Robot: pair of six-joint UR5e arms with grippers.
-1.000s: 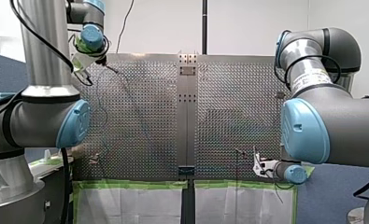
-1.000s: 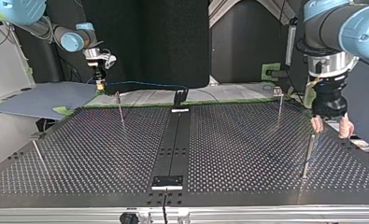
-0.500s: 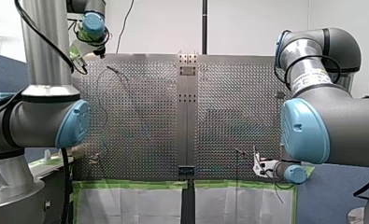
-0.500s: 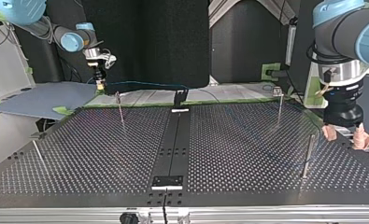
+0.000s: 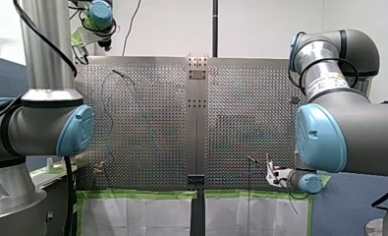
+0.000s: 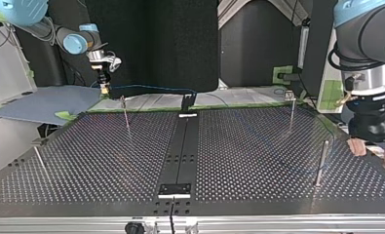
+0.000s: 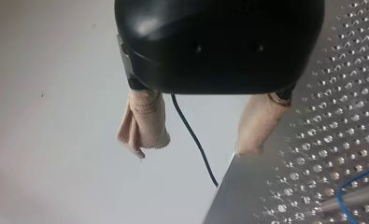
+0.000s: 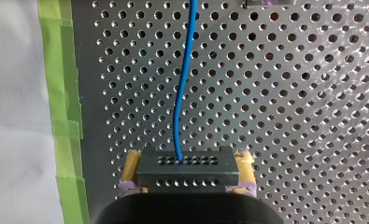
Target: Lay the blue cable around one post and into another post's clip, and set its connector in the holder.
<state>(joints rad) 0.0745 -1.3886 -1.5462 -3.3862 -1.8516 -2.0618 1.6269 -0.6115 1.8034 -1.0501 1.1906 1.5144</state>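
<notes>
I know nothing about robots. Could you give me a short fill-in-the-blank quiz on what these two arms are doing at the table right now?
1. My right hand is shut on the black connector, and the cable leading out of it is ____ in colour.
2. My left hand is ____, with nothing held between its beige pads.
3. The tape along the edge of the perforated table is ____.

Missing words: blue; open; green.

My left gripper (image 6: 374,153) hangs spread at three o'clock beside a post (image 6: 321,163), my right gripper (image 6: 104,90) at ten o'clock clamps the blue cable (image 6: 151,87).
</notes>
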